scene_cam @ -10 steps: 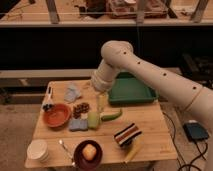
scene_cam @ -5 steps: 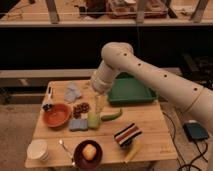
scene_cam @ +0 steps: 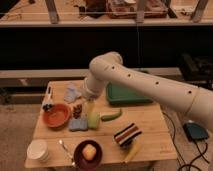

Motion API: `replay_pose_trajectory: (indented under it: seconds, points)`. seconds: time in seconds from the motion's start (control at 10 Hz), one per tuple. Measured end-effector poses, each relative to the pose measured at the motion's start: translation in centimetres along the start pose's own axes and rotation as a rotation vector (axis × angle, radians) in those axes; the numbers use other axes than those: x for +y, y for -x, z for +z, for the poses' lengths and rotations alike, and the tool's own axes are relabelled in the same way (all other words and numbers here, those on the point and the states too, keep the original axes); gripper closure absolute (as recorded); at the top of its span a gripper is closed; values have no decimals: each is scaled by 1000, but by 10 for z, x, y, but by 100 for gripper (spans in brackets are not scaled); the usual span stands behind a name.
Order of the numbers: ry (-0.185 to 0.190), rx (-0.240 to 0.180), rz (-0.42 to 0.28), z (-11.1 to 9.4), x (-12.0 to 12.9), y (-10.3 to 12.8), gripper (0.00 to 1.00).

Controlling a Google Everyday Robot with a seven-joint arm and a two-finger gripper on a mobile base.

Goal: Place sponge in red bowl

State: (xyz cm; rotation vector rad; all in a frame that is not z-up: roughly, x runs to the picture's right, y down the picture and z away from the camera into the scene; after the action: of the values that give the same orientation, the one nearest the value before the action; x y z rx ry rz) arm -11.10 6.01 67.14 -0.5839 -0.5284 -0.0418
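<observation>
At centre-left of frame, gripper (scene_cam: 90, 106), pointing down over the table (scene_cam: 150, 125), fingers spread. Below it and slightly left, sponge (scene_cam: 77, 125), flat on the table, just beside a green block (scene_cam: 94, 120). Left of the sponge, close by, red bowl (scene_cam: 56, 115); touching or apart, cannot tell.

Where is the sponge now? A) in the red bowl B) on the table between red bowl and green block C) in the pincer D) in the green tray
B: the sponge lies flat on the table beside the red bowl, while the pincer hangs open and empty just beyond it.
</observation>
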Motion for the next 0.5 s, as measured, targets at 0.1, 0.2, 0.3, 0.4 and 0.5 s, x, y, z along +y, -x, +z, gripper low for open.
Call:
replay_pose_trajectory:
  seconds: [0.1, 0.2, 0.3, 0.4, 0.5]
  points:
    - [-2, 4, 3, 5, 1, 1, 20]
    - [2, 5, 7, 13, 4, -1, 20]
    - [12, 3, 11, 22, 6, -4, 20]
    - [28, 0, 14, 32, 8, -7, 20]
    - [42, -2, 12, 38, 10, -7, 20]
